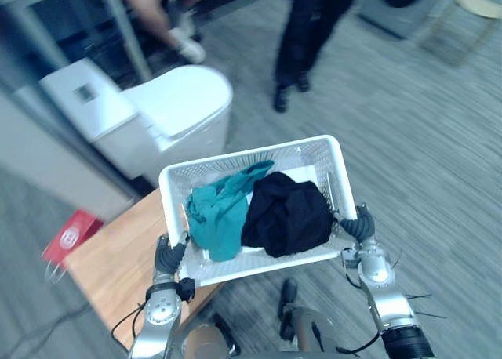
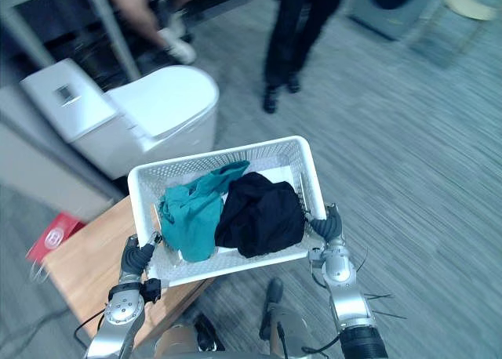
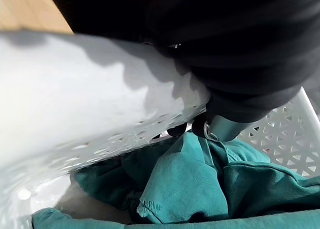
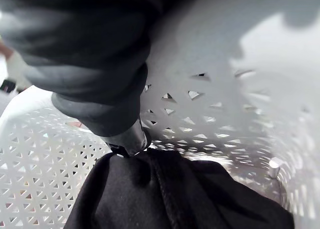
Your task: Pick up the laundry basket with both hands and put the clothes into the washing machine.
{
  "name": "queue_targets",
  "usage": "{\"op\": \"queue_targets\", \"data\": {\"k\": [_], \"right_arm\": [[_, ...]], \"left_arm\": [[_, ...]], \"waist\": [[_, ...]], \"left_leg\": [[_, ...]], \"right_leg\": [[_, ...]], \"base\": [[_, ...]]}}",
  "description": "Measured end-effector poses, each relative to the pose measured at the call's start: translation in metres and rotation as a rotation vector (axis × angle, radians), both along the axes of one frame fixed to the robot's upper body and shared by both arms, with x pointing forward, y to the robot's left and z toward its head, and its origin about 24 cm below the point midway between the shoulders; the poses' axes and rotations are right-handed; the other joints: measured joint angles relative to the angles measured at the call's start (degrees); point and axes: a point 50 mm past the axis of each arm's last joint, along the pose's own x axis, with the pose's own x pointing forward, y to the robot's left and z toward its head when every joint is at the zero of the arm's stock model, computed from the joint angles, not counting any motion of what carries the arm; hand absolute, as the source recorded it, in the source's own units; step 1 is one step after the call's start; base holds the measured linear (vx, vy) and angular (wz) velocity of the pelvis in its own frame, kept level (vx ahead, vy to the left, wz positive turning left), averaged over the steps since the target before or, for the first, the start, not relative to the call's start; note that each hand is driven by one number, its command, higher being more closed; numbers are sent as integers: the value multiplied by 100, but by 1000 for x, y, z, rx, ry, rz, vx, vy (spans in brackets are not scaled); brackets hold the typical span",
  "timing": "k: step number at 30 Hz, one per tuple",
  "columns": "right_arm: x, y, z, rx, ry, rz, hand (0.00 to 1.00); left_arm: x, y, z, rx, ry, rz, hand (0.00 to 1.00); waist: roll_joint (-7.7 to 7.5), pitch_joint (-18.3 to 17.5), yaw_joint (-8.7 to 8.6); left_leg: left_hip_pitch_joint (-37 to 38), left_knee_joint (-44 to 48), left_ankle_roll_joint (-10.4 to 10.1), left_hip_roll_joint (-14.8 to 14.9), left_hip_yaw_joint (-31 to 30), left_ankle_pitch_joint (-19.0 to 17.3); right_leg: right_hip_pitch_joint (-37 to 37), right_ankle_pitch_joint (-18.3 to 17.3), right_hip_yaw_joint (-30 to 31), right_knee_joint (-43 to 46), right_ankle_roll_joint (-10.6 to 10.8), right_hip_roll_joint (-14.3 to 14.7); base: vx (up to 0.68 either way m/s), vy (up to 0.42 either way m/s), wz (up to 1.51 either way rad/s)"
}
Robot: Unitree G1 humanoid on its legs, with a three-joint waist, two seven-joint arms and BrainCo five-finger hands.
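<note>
We find little writing to read: the red bag (image 1: 70, 235) on the floor at nine o'clock carries a white round mark, too small to make out, and the grey patch on the tank of the white toilet (image 1: 169, 112) at eleven o'clock is just as unreadable.

The laundry basket (image 1: 333, 167) sits at the centre of the head views, held off the wooden table (image 1: 110, 269), whose corner shows under its eight o'clock end. The left hand (image 1: 170, 257) clamps the short end at eight o'clock and the right hand (image 1: 357, 226) clamps the opposite end at four o'clock. In each wrist view we see a silver digit hooked over the rim and down inside the wall: the left one (image 3: 220, 128) ends just above the teal garment (image 1: 223, 210), and the right one (image 4: 127, 139) touches the black garment (image 1: 286, 214). The fingers on the outside of the walls are only partly hidden from us.

The basket is white rigid plastic, rectangular, with a smooth solid rim and walls pierced by small triangular holes. The teal cloth is soft and crumpled with a frayed hem. It fills the nine o'clock half, and the black one is bunched in a rounded heap beside it, the two touching.

At twelve o'clock a person in dark trousers (image 1: 310, 30) stands on grey ribbed carpet (image 1: 439, 139). A grey machine with a dark round front (image 1: 396, 2) sits at one o'clock, well apart from the basket.
</note>
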Motion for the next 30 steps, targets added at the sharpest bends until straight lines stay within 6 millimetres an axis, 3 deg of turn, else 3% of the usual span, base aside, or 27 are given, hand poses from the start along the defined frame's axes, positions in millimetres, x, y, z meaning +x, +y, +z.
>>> {"op": "queue_targets", "data": {"k": [2, 3, 4, 5, 6, 7, 8, 9, 10, 12, 13, 15, 16, 17, 18, 19, 20, 21, 22, 24, 25, 26, 27, 29, 30], "right_arm": [[-2, -1, -4, 4, 18, 4, 100], [-4, -3, -5, 5, 27, 2, 100], [-6, -5, -7, 6, 34, -5, 100], [-8, -10, -9, 0, 44, -14, 100], [-12, -15, -11, 4, 59, -21, 100], [-15, -18, -14, 0, 83, -21, 100], [-19, -20, -18, -7, 108, -25, 100], [-21, -22, -19, -7, 119, -30, 100], [-25, -30, -21, -16, 138, -53, 100], [-26, -35, -20, -22, 139, -60, 100], [-27, -36, -18, -24, 131, -66, 100], [-29, -35, -16, -23, 119, -64, 100], [-29, -35, -16, -23, 119, -64, 100], [-29, -35, -16, -24, 119, -61, 100], [-29, -33, -17, -18, 124, -62, 100], [-30, -30, -19, -3, 128, -65, 100], [-26, -30, -16, -8, 116, -64, 100], [-24, -30, -15, -10, 112, -62, 100], [-19, -28, -15, -11, 108, -55, 100], [-15, -22, -17, -12, 115, -37, 100], [-17, -19, -23, 3, 137, -42, 100], [-19, -18, -26, 9, 153, -44, 100], [-22, -14, -32, 27, 175, -44, 100], [-21, -12, -31, 31, 164, -38, 100], [-20, -11, -29, 31, 156, -36, 100]], "left_arm": [[1, 1, 1, 0, -3, -2, 100], [1, -1, 1, -3, -2, -10, 100], [1, -3, 0, -5, 2, -17, 100], [1, -8, -2, -22, 8, -20, 100], [1, -15, -5, -49, 23, -15, 100], [-1, -17, -8, -60, 36, -12, 100], [-4, -18, -11, -64, 64, -21, 100], [-5, -19, -14, -66, 77, -31, 100], [-4, -26, -20, -71, 107, -66, 100], [-4, -30, -22, -84, 110, -69, 100], [-5, -33, -24, -98, 118, -64, 100], [-8, -33, -25, -102, 124, -57, 100], [-7, -33, -25, -103, 124, -58, 100], [-8, -33, -25, -103, 124, -56, 100], [-8, -31, -25, -101, 125, -50, 100], [-8, -28, -24, -96, 122, -44, 100], [-5, -28, -20, -97, 98, -42, 100], [-4, -28, -19, -99, 93, -40, 100], [-6, -27, -20, -103, 98, -26, 100], [-10, -22, -22, -101, 114, -6, 100], [-11, -20, -23, -90, 122, -6, 100], [-11, -18, -23, -82, 127, -8, 100], [-14, -14, -24, -67, 144, -6, 100], [-12, -11, -23, -52, 139, -11, 100], [-7, -10, -19, -38, 124, -22, 100]], "waist": [[-12, -105, -12], [-36, -154, -48], [-60, -192, -83], [23, -228, -79], [244, -247, -74], [300, -249, -66], [318, -243, -65], [346, -239, -62], [362, -235, -56], [333, -219, -41], [337, -217, 40], [393, -218, 241], [408, -226, 292], [481, -264, 348], [496, -260, 451], [391, -302, 462], [360, -327, 437], [365, -326, 446], [350, -328, 487], [345, -322, 504], [348, -317, 442], [344, -311, 418], [386, -309, 307], [388, -313, 259], [334, -314, 252]], "left_leg": [[110, 18, -96, 97, 504, -61], [178, 157, -304, 153, 762, -211], [200, 308, -469, 197, 862, -315], [201, 625, -604, 350, 991, -483], [188, 1080, -552, 675, 935, -506], [150, 1627, -388, 1005, 683, -419], [-90, 2575, 405, 1426, 185, -139], [-299, 3033, 804, 1595, -206, 90], [-986, 3750, 527, 1280, -1636, -11], [-1401, 3723, 474, 740, -2278, -62], [-1697, 3353, 457, 164, -2774, -70], [-2006, 2066, 251, -647, -3437, -111], [-2084, 1640, 157, -802, -3608, -54], [-2160, 596, -258, -1007, -3874, 248], [-2045, 158, -71, -1111, -3857, 995], [-1941, 74, 266, -1206, -3756, 953], [-1969, 322, 571, -1271, -3666, 767], [-1978, 461, 661, -1273, -3596, 615], [-1845, 619, 727, -1296, -3394, 383], [-1338, 537, 796, -1440, -3234, 48], [-925, 367, 882, -1571, -3247, -106], [-680, 270, 887, -1633, -3261, -158], [-65, -82, 907, -1681, -3324, -223], [282, -453, 880, -1677, -3399, -239], [469, -696, 801, -1670, -3487, -305]], "right_leg": [[-217, -299, -304, 778, 22, -250], [-257, -490, -109, 1081, 292, -263], [-233, -552, 60, 1077, 389, -232], [-269, -569, 226, 1033, 708, -89], [-336, -625, 576, 966, 652, 264], [-326, -644, 772, 955, 552, 497], [-237, -639, 1097, 900, 405, 814], [-133, -639, 1228, 809, 355, 976], [137, -642, 1558, 530, 305, 1206], [299, -642, 1854, 325, 294, 1272], [469, -634, 2094, 123, 283, 1282], [776, -638, 2441, -198, 296, 1269], [860, -640, 2488, -300, 315, 1258], [1051, -581, 2585, -544, 491, 1256], [1256, -599, 2815, -716, 659, 1260], [1346, -602, 2968, -804, 782, 1141], [1346, -566, 3070, -797, 966, 1031], [1325, -585, 3099, -685, 1016, 991], [1247, -765, 3229, -217, 1304, 878], [767, -1016, 3366, 1421, 1905, 729], [261, -855, 3345, 2915, 2115, 535], [75, -892, 3264, 3531, 2001, 441], [-335, -1116, 2830, 4297, 1413, 250], [-705, -1237, 2501, 3985, 1219, 222], [-1141, -1246, 2304, 3320, 1186, 263]], "base": [[-4, -46, -162], [40, -101, -140], [100, -124, -136], [162, -119, -140], [207, -129, -166], [245, -170, -190], [209, -170, -157], [306, -196, -184], [312, -97, -133], [287, -4, -107], [267, 69, -113], [349, 127, -132], [364, 187, -119], [494, 263, -107], [536, 268, -102], [601, 262, -63], [422, 179, -29], [497, 242, -35], [475, 269, -50], [453, 253, -42], [336, 160, -7], [634, 175, 17], [547, 104, 19], [496, 46, 19], [352, -2, 17]]}}
